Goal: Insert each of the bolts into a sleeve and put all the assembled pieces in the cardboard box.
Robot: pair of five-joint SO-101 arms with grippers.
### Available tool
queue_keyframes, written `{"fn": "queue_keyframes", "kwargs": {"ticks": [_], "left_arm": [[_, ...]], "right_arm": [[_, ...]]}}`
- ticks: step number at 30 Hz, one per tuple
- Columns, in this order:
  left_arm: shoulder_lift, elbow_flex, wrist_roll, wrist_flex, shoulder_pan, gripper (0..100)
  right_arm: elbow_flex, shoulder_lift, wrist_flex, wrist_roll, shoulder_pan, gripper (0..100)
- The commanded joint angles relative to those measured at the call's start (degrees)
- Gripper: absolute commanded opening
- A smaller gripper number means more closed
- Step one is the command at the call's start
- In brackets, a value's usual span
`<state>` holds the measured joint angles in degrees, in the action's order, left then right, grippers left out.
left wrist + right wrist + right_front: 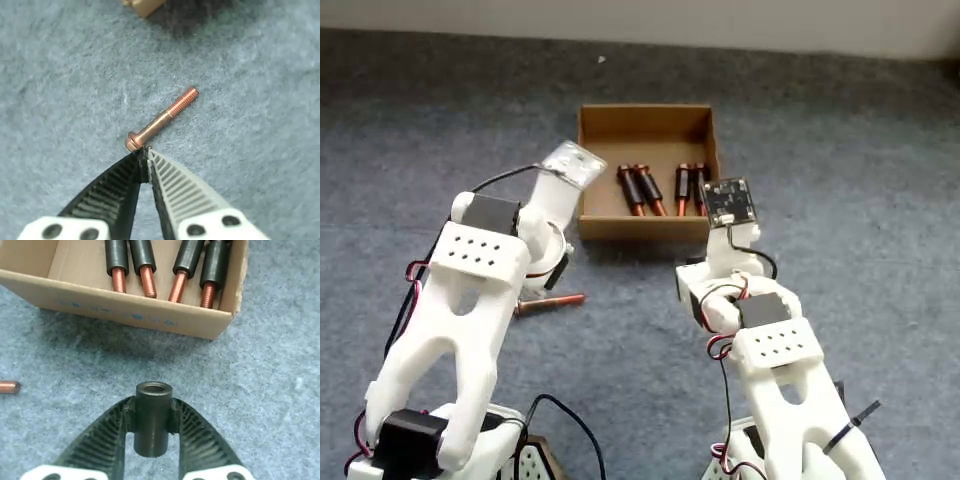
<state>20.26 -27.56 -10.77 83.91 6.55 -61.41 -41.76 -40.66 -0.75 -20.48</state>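
While low, left claw at bolt.

High view: fixed, above and behind both arms, facing down and forward over grey surface, cardboard box mid-frame. Left wrist view: close, steeply down past left gripper onto loose bolt. Right wrist view: close, low, past right gripper and held sleeve toward box front wall. Shared by all three: box, loose bolt.

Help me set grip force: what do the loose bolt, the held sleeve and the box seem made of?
Bolt: coppery metal, glossy, with cut threads. Sleeve: matte black, likely plastic or rubber; unclear which. Cardboard box: plain brown cardboard, dull, flat folded walls.
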Motion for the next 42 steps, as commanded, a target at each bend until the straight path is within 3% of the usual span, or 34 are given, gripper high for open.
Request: {"fn": "queue_keyframes", "kwargs": {"ticks": [1,8,16,20,24,28,37,42], "left_arm": [[1.71,2.07,18.55,0.62,0.31,1],[1.71,-2.15,35.52,0.26,0.66,1],[1.71,-8.84,62.42,0.26,0.40,1],[1.71,-10.95,63.47,0.00,0.66,3],[1.63,-14.02,64.00,-5.19,-0.31,20],[1.63,-19.03,69.98,-12.31,-0.31,33],[1.63,-26.33,75.96,-25.49,-0.75,35],[1.63,-29.23,75.87,-31.30,-5.41,35]], "right_arm": [[0.40,-2.07,1.19,-0.53,0.40,0.6],[0.40,-1.98,1.19,-0.53,0.40,0.6],[0.40,-1.98,1.19,-0.53,0.40,0.6],[0.40,-1.98,1.19,-0.53,0.40,0.6],[0.40,-1.98,1.19,-0.53,0.40,0.6],[0.40,-1.98,1.19,-0.53,0.40,0.6],[0.40,-1.98,1.19,-0.53,0.40,0.6],[0.40,-2.07,1.19,-0.62,0.40,0.6]]}}
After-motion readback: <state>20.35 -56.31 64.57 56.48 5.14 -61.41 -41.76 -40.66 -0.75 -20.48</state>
